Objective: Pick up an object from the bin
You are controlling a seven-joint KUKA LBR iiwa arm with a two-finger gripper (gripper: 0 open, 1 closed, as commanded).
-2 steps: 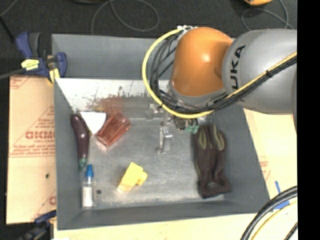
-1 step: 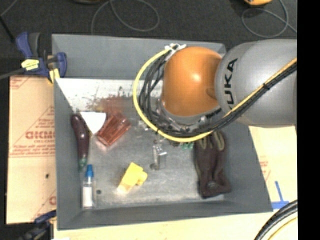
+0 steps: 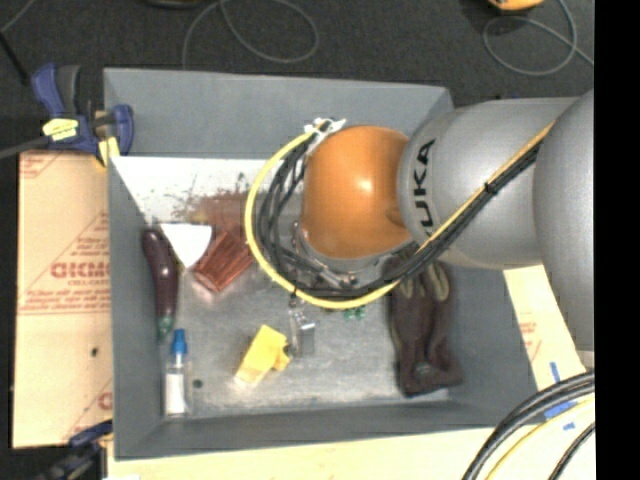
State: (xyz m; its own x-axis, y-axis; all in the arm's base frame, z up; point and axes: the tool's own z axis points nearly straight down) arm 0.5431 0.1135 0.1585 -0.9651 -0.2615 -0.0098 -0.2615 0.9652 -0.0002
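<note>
- Nothing has been lifted yet. Every loose thing we can see lies on the floor of the grey bin (image 3: 250, 103), and none of them is in the gripper.
- The gripper (image 3: 302, 336) is low in the bin, its tip poking out beneath the orange cover (image 3: 355, 188) near the middle of the floor. The cover and the looped cables hide most of it, so we cannot tell whether it is open or closed.
- The nearest thing is the yellow block (image 3: 262, 355), a small wedge-like piece lying on the floor just beside the gripper's tip, on the view's left of it and toward the front wall. We cannot tell whether the two touch.
- Further off, toward the view's left:
  - the red-brown block (image 3: 222, 261) lies behind the yellow one;
  - the white triangular piece (image 3: 187, 240) and the dark purple aubergine-shaped thing (image 3: 160, 268) lie beside the red-brown block;
  - the small bottle with a blue cap (image 3: 176, 373) lies in the front left corner.
- On the view's right, the dark brown glove-like thing (image 3: 420, 338) lies partly under the arm (image 3: 500, 188), apart from the gripper's tip.
- We judge the descent to be about done — the gripper is down at floor level next to the yellow block. A firm hold and the lift out of the bin are left to do.
</note>
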